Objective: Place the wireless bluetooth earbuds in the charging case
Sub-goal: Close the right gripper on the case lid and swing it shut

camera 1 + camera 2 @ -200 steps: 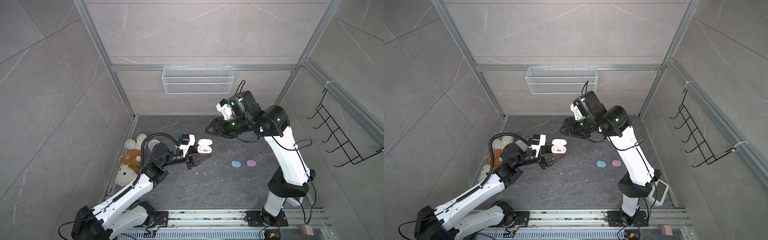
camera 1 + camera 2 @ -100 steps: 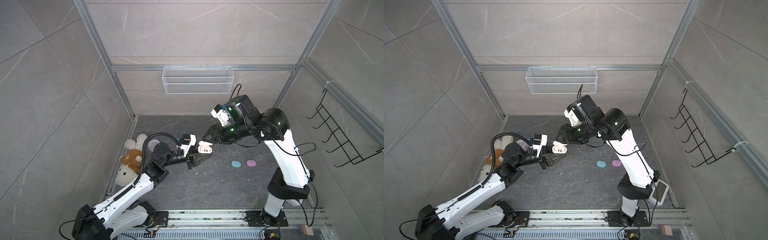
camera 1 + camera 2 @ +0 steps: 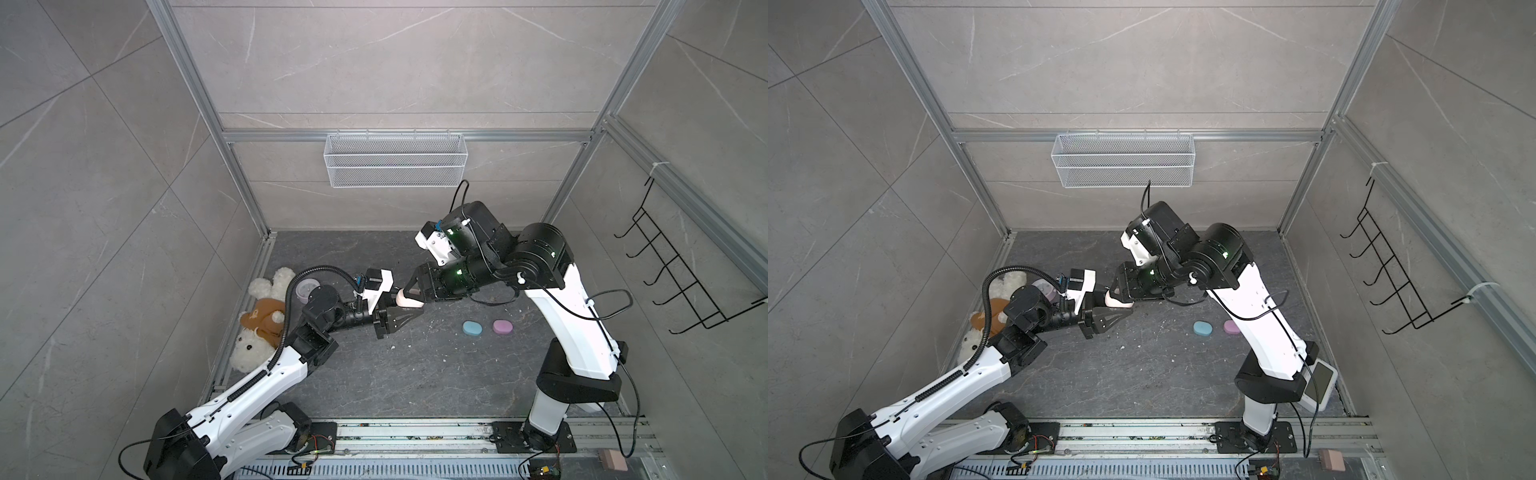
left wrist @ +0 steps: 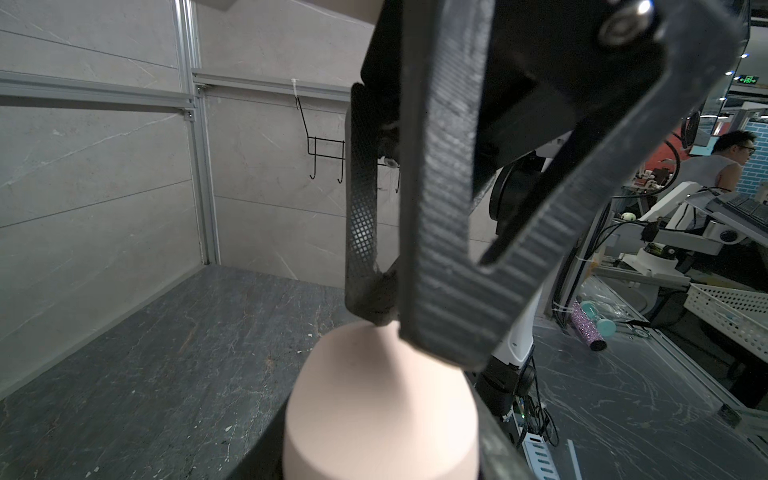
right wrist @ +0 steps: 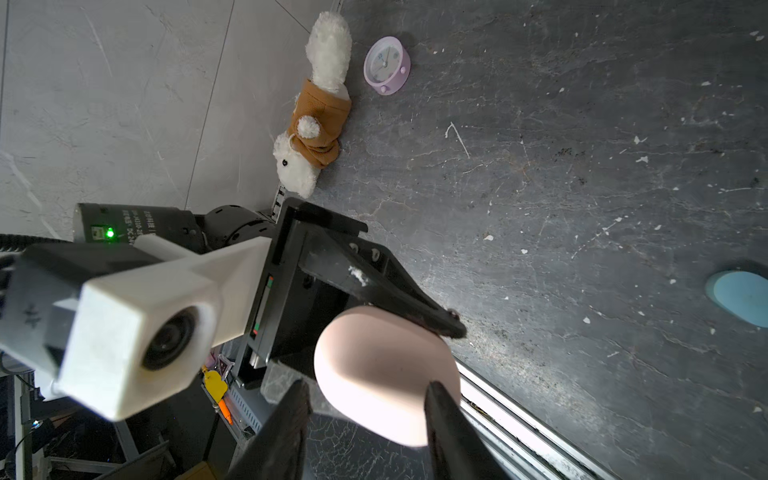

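Left hand (image 3: 409, 309) is clamped on the closed pink case (image 3: 406, 300), held above the bench (image 3: 415, 374), well apart from the blue case (image 3: 472, 328). Right hand (image 5: 365, 392) straddles the pink case's end, fingers apart; contact is unclear. I cannot make out the earbuds in any view.

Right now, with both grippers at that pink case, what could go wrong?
The pink case is held in the air by the left gripper. The right gripper straddles only its rounded end, so closing could squeeze it out and drop it. The two grippers are crowded together and might collide.
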`<control>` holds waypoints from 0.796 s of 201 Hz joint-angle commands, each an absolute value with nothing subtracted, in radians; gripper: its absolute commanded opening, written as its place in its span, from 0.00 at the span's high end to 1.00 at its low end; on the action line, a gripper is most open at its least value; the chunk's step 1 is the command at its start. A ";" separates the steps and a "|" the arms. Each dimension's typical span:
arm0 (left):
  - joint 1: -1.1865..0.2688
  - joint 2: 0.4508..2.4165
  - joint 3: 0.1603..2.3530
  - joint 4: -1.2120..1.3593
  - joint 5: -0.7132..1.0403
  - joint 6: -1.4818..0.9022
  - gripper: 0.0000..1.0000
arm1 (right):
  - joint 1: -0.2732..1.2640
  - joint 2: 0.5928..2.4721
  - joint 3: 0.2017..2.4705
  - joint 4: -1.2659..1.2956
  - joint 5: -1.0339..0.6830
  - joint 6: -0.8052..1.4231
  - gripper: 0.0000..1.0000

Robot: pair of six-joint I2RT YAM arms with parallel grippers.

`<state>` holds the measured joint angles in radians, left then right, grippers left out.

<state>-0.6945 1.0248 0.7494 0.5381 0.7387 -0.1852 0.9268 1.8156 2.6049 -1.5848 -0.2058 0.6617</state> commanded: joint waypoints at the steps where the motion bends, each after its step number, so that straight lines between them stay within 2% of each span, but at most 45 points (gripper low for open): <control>1: -0.698 1.012 0.790 0.560 0.738 -0.150 0.80 | 0.937 1.820 2.625 -1.629 -0.185 0.676 0.52; 40: -0.698 1.015 0.800 0.483 0.738 -0.101 0.80 | 0.908 1.830 2.672 -1.704 -0.116 0.758 0.40; 89: -0.719 1.005 0.823 0.322 0.710 0.034 0.80 | 0.903 1.801 2.522 -1.680 -0.137 0.790 0.23; 116: -0.726 1.001 0.827 0.290 0.698 0.063 0.80 | 0.903 1.757 2.399 -1.586 -0.146 0.810 0.17; 160: -0.733 0.998 0.835 0.252 0.688 0.092 0.80 | 0.904 1.723 2.291 -1.493 -0.205 0.836 0.17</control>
